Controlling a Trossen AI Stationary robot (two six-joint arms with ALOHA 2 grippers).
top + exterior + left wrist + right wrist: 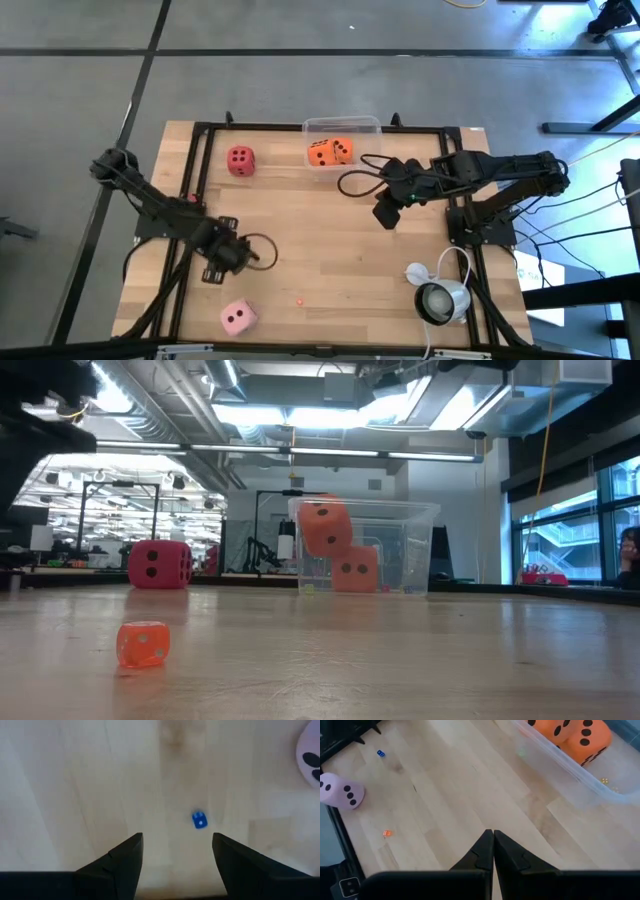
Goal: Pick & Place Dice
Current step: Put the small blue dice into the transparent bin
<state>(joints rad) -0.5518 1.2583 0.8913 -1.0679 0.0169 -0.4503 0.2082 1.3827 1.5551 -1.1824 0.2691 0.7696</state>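
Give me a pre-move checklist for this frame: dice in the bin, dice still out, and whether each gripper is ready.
1. Two orange dice inside the clear container: ok.
2. Red die binned: not ok, it sits on the table left of the container.
3. Pink die binned: not ok, it lies near the front edge.
4. Left gripper open and empty: ok, with a tiny blue die on the wood ahead of it.
5. Right gripper empty: ok, shut on nothing, near the container.
6. Small orange die accounted for: ok, loose on the table.
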